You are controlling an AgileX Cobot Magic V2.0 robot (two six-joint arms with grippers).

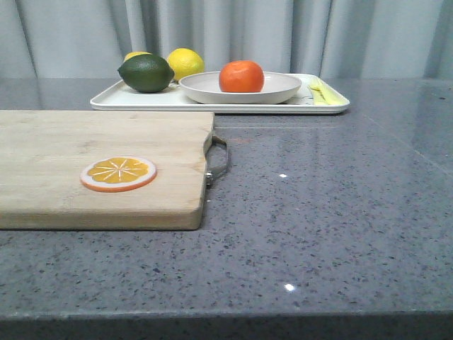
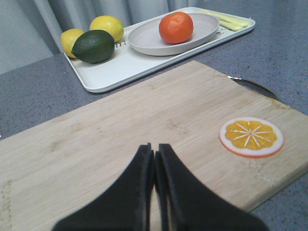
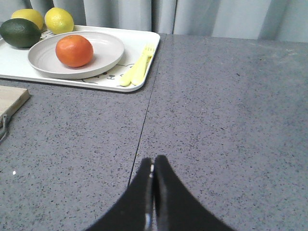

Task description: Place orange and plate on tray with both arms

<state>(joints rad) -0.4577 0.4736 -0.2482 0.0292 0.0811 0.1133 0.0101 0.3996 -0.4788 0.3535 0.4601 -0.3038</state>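
Note:
The orange (image 1: 241, 76) sits in the beige plate (image 1: 283, 91), and the plate rests on the white tray (image 1: 141, 101) at the back of the table. They also show in the left wrist view, orange (image 2: 176, 27), plate (image 2: 144, 44), tray (image 2: 115, 72), and in the right wrist view, orange (image 3: 74, 50), plate (image 3: 108, 53), tray (image 3: 144, 38). My left gripper (image 2: 155, 147) is shut and empty above the wooden cutting board (image 2: 120, 130). My right gripper (image 3: 153, 160) is shut and empty over bare grey table, well short of the tray. Neither gripper shows in the front view.
A dark green lime (image 1: 146, 73) and two yellow lemons (image 1: 185, 62) lie on the tray's left part; a yellow fork (image 1: 320, 92) lies at its right end. The cutting board (image 1: 99, 170) with a metal handle (image 1: 218, 163) carries an orange slice disc (image 1: 118, 173).

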